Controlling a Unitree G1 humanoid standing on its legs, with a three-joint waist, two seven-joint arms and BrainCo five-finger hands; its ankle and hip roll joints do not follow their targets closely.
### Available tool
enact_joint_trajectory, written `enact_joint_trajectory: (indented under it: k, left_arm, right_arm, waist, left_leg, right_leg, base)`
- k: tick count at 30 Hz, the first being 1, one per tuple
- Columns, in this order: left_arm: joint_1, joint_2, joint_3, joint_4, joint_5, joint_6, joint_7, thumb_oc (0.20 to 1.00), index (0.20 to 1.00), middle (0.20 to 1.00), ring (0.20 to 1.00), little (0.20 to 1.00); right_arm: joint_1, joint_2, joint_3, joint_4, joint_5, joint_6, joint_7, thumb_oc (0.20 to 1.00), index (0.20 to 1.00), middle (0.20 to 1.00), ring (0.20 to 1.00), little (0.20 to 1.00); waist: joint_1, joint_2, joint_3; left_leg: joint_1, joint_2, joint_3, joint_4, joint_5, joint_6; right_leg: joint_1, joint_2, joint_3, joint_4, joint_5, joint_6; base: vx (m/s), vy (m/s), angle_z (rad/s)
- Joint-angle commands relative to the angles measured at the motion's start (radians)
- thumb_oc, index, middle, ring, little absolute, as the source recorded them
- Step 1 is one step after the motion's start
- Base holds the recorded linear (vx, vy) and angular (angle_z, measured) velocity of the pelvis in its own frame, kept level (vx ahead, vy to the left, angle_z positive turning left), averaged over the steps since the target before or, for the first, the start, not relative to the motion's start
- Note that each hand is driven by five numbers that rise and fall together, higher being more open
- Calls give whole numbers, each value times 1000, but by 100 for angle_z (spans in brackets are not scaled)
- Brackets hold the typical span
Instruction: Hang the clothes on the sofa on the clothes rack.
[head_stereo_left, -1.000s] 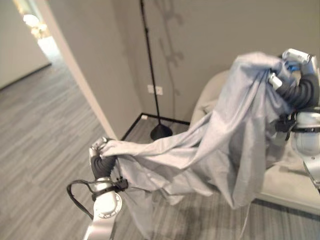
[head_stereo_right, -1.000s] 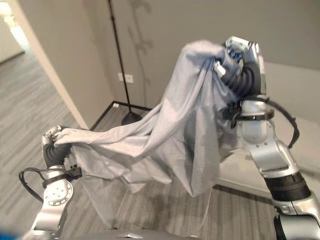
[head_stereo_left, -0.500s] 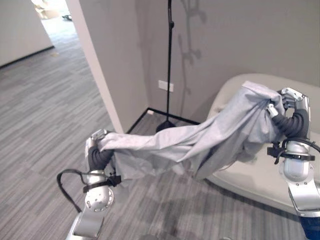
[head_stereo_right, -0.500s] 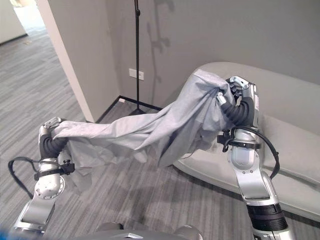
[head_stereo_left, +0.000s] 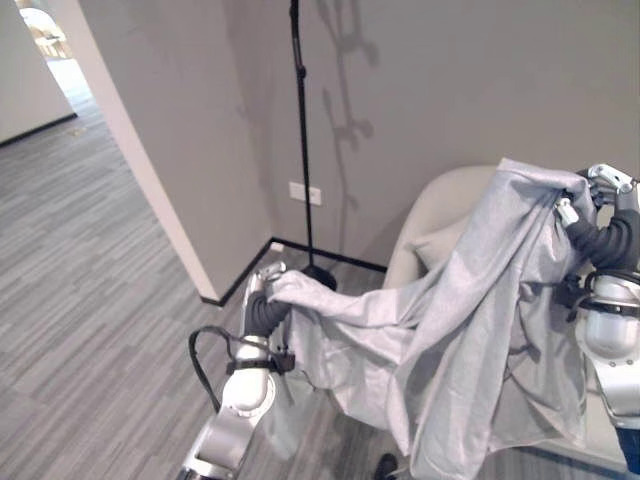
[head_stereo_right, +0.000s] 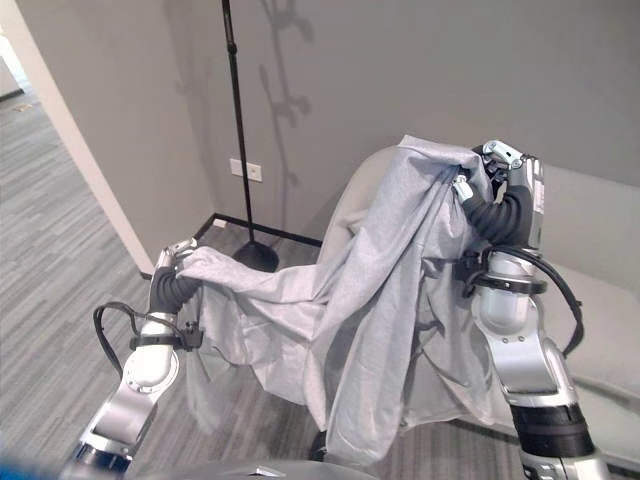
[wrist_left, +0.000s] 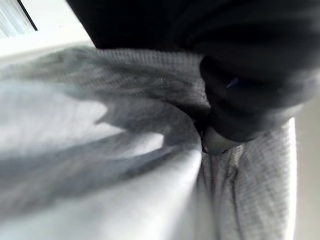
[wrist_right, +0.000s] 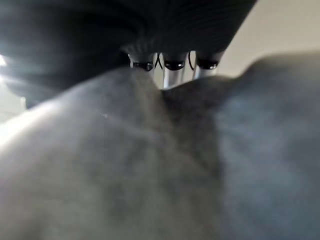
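Note:
A large light-grey garment (head_stereo_left: 470, 330) hangs in the air, stretched between my two hands. My left hand (head_stereo_left: 268, 285) is shut on one end of it, low and near the base of the rack. My right hand (head_stereo_left: 598, 200) is shut on the other end, held high over the sofa (head_stereo_left: 440, 215), so the cloth drapes down from it in long folds. The grey fabric (wrist_left: 125, 165) lies close under my left hand, and folds of fabric (wrist_right: 150, 160) cover my right hand's fingers (wrist_right: 172, 67). The black clothes rack pole (head_stereo_left: 300, 130) stands by the wall behind my left hand, on a round base (head_stereo_left: 322, 272).
A wall corner (head_stereo_left: 140, 160) juts out left of the rack, with a corridor of grey striped carpet (head_stereo_left: 90, 260) beyond it. A white wall socket (head_stereo_left: 305, 193) sits low beside the pole. The beige sofa runs along the right under my right arm.
The camera has swung, bringing the rack and the wall closer. My left hand has risen toward the rack's base, my right hand has lifted, and the garment now hangs more steeply.

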Motion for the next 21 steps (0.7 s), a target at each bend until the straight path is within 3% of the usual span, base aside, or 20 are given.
enact_joint_trajectory:
  k: [1, 3, 4, 5, 6, 7, 8, 10, 15, 17, 18, 19, 21]
  left_arm:
    - [-37, 35, 19, -105, -51, -74, 24, 200, 200, 200, 200, 200]
    - [-36, 27, 20, -113, -64, -74, 25, 200, 200, 200, 200, 200]
    - [-38, 24, 15, -114, -66, -73, 23, 200, 200, 200, 200, 200]
    - [-46, 23, 6, -110, -63, -71, 24, 200, 200, 200, 200, 200]
    - [-50, 25, -1, -109, -58, -69, 24, 200, 200, 200, 200, 200]
    - [-60, 25, -9, -107, -54, -68, 24, 200, 200, 200, 200, 200]
    - [-62, 25, -10, -106, -54, -69, 25, 200, 200, 200, 200, 200]
    - [-94, 24, -29, -105, -34, -66, 21, 200, 200, 200, 200, 200]
    - [-193, 56, -12, -73, 55, -50, 88, 200, 200, 200, 200, 200]
    - [-299, 77, 31, 1, 128, -23, 196, 200, 200, 200, 200, 200]
    - [-387, 120, 86, 53, 186, 2, 276, 200, 200, 200, 200, 200]
    - [-456, 182, 142, 79, 273, 41, 355, 200, 200, 200, 200, 200]
    - [-473, 217, 174, 89, 306, 50, 386, 200, 200, 200, 200, 200]
  right_arm:
    - [-116, -34, -5, -21, 31, -49, -42, 200, 200, 200, 200, 200]
    - [-129, -44, 12, -28, 36, -53, -32, 200, 200, 200, 200, 200]
    - [-131, -48, 15, -28, 40, -57, -25, 200, 200, 200, 200, 200]
    - [-134, -50, 19, -24, 48, -60, -19, 200, 200, 200, 200, 200]
    - [-139, -49, 26, -24, 52, -63, -14, 200, 200, 200, 200, 200]
    - [-144, -51, 34, -21, 54, -64, -10, 200, 200, 200, 200, 200]
    - [-145, -52, 33, -20, 55, -64, -10, 200, 200, 200, 200, 200]
    - [-173, -59, 58, -9, 62, -71, -3, 200, 200, 200, 200, 200]
    - [-234, -83, 102, 7, 78, -81, 6, 200, 200, 200, 200, 200]
    - [-313, -85, 146, 31, 76, -74, -7, 200, 200, 200, 200, 200]
    - [-364, -77, 186, 44, 49, -62, -14, 200, 200, 200, 200, 200]
    - [-398, -56, 192, 44, 25, -51, -22, 200, 200, 200, 200, 200]
    - [-411, -43, 182, 43, 14, -50, -29, 200, 200, 200, 200, 200]
  waist:
    - [11, -44, 12]
    - [24, -41, 16]
    - [27, -41, 15]
    - [31, -40, 12]
    - [37, -35, 13]
    - [43, -34, 18]
    - [41, -37, 17]
    - [54, -26, 23]
    - [72, -22, 31]
    - [81, -14, 27]
    - [88, -6, 1]
    - [94, -2, -16]
    - [98, -8, -23]
  left_leg:
    - [-106, 29, 111, 135, 14, 12]
    - [-135, 29, 111, 66, -45, 34]
    - [-141, 4, 96, 13, -73, 47]
    - [-149, -21, 71, -48, -66, 53]
    - [-169, -34, 38, -93, -51, 50]
    - [-196, -49, 17, -157, 10, 50]
    - [-193, -54, 16, -172, 21, 49]
    - [-217, -48, -55, -337, 138, 23]
    - [-264, -2, -106, -479, 219, -4]
    - [-273, 31, -105, -521, 264, -25]
    - [-253, 40, -108, -524, 250, -31]
    - [-250, 34, -109, -496, 273, -32]
    - [-265, 27, -107, -466, 270, -26]
  right_leg:
    - [147, -17, -58, -146, -42, 56]
    - [169, -14, -35, -160, -53, 61]
    - [171, -20, -20, -156, -56, 66]
    - [170, -25, -9, -149, -65, 70]
    - [177, -22, 6, -145, -75, 68]
    - [178, -25, -1, -138, -75, 63]
    - [175, -28, -4, -137, -74, 62]
    - [212, -10, 30, -121, -111, 61]
    - [266, -1, 69, -90, -171, 71]
    - [296, 0, 99, -78, -196, 76]
    - [332, -10, 128, -76, -217, 95]
    - [355, -26, 155, -72, -228, 105]
    - [355, -43, 165, -72, -216, 114]
  base:
    - [140, -27, -14]
    - [158, 85, -7]
    - [156, 163, -10]
    - [154, 166, -26]
    - [104, 169, -26]
    - [39, 105, -19]
    - [61, 98, -24]
    - [286, 136, -31]
    - [260, 140, -19]
    - [521, 287, -36]
    - [771, 462, -57]
    - [630, 405, -58]
    - [442, 331, -70]
